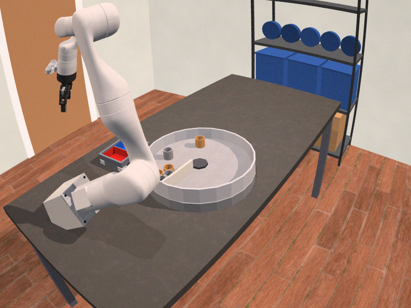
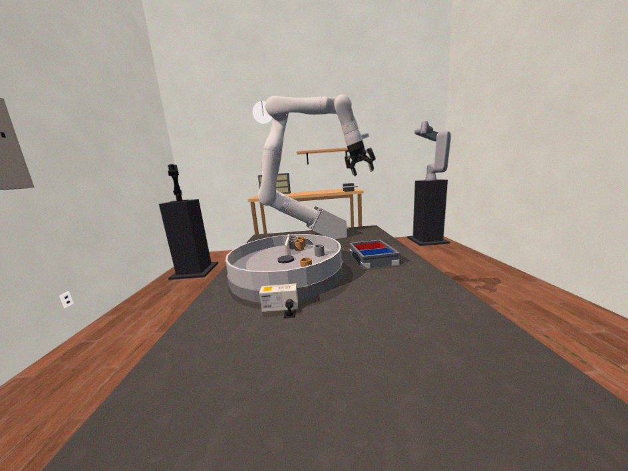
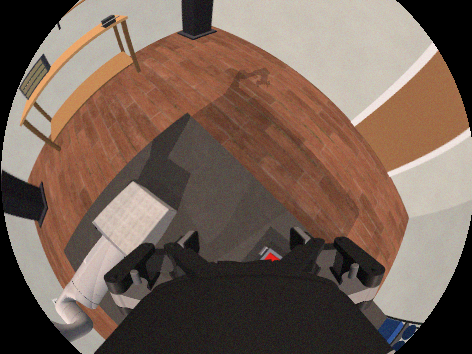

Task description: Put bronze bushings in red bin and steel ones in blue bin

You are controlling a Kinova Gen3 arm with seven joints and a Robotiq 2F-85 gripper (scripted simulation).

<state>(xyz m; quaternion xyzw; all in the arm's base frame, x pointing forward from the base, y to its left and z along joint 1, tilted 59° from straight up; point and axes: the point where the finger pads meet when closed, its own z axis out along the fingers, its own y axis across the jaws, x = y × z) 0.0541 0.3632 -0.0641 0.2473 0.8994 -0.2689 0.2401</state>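
On the dark tabletop, bronze and steel bushings stand inside the turntable; the red-and-blue bin tray sits beside it. Above the turntable's level, the Robotiq gripper is wide open, holding nothing.

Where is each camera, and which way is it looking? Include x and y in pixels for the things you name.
Top: high beside the table, looking down across the turntable (image 1: 219, 196) (image 2: 284, 279); whole arm shows.
Exterior: past the table's far end, facing the arm's base (image 1: 54, 207) (image 2: 338, 223) (image 3: 127, 215); whole arm shows.
Wrist: on the arm's wrist, looking down past the open tool (image 1: 63, 107) (image 2: 363, 171) (image 3: 245, 239); base shows too.
Top and exterior share the turntable.
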